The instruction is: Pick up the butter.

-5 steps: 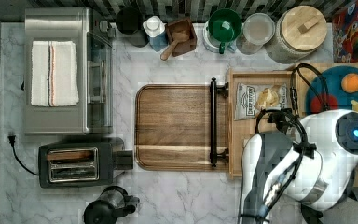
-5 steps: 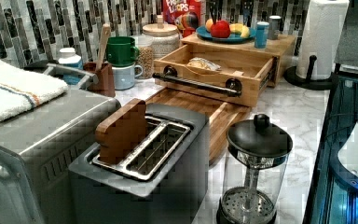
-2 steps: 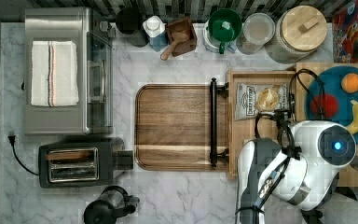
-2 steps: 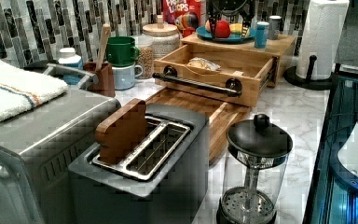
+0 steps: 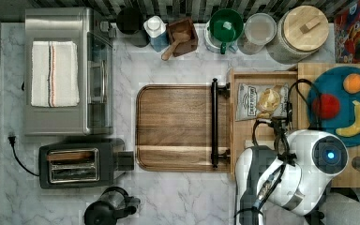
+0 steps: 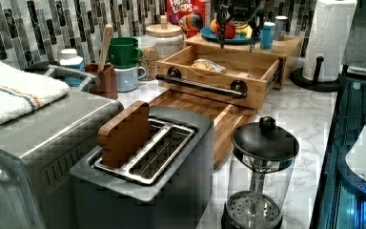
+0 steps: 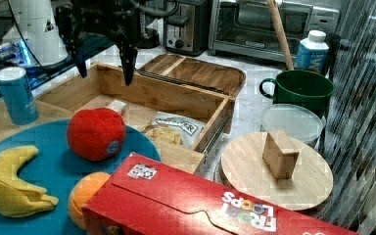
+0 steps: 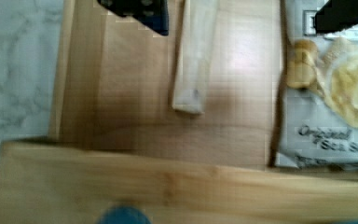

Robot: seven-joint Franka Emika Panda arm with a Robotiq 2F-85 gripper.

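The butter [image 8: 193,60] is a pale cream stick lying on the floor of the open wooden drawer [image 7: 161,90], and its end shows in the right view [image 7: 117,106]. Beside it lies the chip bag [image 8: 331,93], also seen from above [image 5: 261,101]. My gripper [image 7: 104,68] hangs open above the drawer, its dark fingers [image 7: 127,68] spread wide and a little above the butter. In the wrist view the gripper [image 8: 241,23] straddles the stick and the bag's edge. From the left view the gripper [image 6: 237,40] sits over the drawer's far end. My arm [image 5: 304,173] hides part of the butter in the top view.
A blue plate [image 5: 342,136] with toy fruit and a blue can [image 7: 15,95] stand beside the drawer. A wooden tray [image 5: 178,122] lies in front of the drawer's black handle [image 5: 214,122]. Mugs and jars line the back wall; a toaster [image 5: 77,164] and oven stand farther off.
The gripper has come down into the left view over the drawer's far end. In the top view the arm's body has shifted slightly left and down.
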